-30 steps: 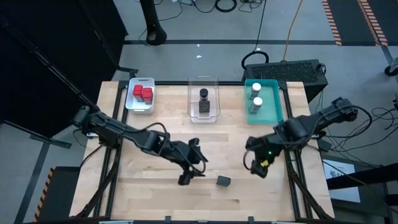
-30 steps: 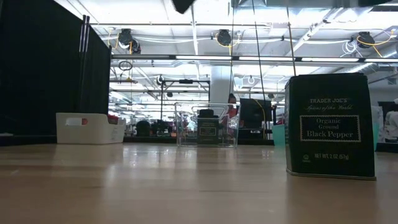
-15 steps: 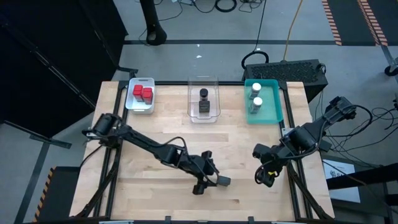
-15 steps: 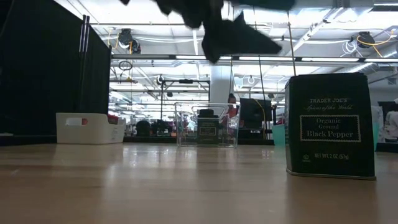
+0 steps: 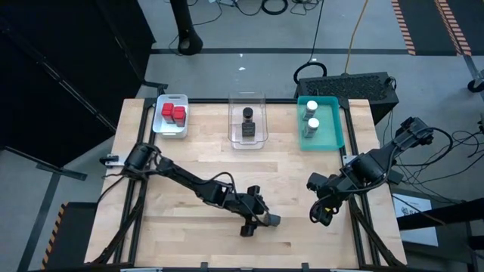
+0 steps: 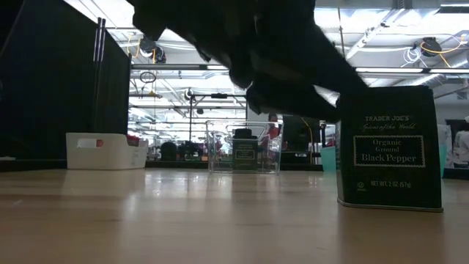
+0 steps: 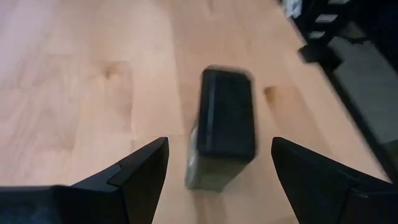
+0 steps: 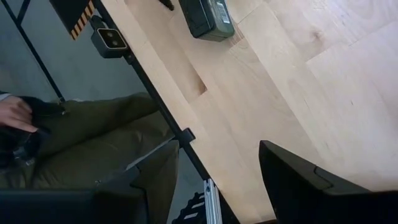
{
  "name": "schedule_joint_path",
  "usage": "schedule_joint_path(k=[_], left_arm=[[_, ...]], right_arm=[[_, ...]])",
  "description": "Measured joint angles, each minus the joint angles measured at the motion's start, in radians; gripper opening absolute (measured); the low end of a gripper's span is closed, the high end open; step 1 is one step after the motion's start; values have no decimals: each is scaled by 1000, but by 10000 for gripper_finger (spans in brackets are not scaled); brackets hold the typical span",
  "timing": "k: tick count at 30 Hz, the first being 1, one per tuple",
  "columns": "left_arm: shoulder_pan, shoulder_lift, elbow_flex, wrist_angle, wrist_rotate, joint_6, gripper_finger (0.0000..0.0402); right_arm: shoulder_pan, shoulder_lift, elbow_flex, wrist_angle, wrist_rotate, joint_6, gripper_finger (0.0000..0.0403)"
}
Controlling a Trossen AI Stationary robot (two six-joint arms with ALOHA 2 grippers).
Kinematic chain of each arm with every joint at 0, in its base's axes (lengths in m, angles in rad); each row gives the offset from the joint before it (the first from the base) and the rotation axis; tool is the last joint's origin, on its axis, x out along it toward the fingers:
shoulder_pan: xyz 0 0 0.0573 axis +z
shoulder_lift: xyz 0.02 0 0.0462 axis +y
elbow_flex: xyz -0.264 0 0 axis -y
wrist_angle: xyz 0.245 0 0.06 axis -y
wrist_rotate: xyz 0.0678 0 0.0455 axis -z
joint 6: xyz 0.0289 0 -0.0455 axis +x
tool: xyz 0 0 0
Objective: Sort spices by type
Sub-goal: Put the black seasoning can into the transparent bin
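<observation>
- Last loose spice – black pepper tin (image 5: 272,220) – upright on the bare table (image 5: 189,151) near the front edge, well apart from the three trays along the far edge.
- Already sorted, by the look of it: two red tins (image 5: 174,113) in the white tray (image 5: 161,125), the other dark tin (image 5: 247,125) in the clear tray (image 5: 234,139), two white-capped jars (image 5: 310,113) in the teal tray (image 5: 333,134).
- Left hand (image 5: 255,221) now just beside the pepper tin, fingers spread wide on either side of it in the left wrist view, nothing gripped yet.
- Changed since a second ago: left arm stretched forward and lowered from mid-table to the tin; in the low view, now a large dark shape right next to the tin, where only a sliver showed at the top edge before.
- Meaning for the task: grasp about to begin – closing on the tin looks like the next move, then carriage to the clear tray.
- Right hand (image 5: 321,214) pulled back toward the table's front right corner compared with a second ago, fingers apart, empty, waiting.
- Tin and trays unmoved throughout.
</observation>
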Motion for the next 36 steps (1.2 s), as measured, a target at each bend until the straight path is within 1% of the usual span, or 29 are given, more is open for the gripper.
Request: schedule_joint_path(k=[3, 8, 12, 14, 18, 21, 28, 30, 34, 36], left_arm=[[0, 10, -2, 15, -9, 9, 290], [2, 16, -1, 56, -11, 68, 290], [1, 22, -2, 68, 4, 104, 290], [1, 28, 1, 88, 6, 106, 290], [1, 34, -1, 78, 9, 105, 284], [2, 32, -1, 88, 11, 105, 260], [1, 32, -1, 78, 12, 106, 166], [1, 32, -1, 77, 12, 106, 145], [2, 32, -1, 77, 29, 106, 141], [2, 29, -1, 70, 29, 107, 141]], right_arm=[[0, 0, 0, 0, 8, 0, 203], [0, 0, 0, 0, 49, -1, 203], [0, 0, 0, 0, 52, -2, 203], [0, 0, 0, -1, 53, -3, 203], [0, 0, 0, -11, 54, -3, 203], [0, 0, 0, -21, 72, -4, 203], [0, 0, 0, -22, 104, -7, 203], [0, 0, 0, -22, 104, -7, 203], [-1, 0, 0, -23, 110, -7, 203], [-1, 0, 0, -25, 130, -8, 203]])
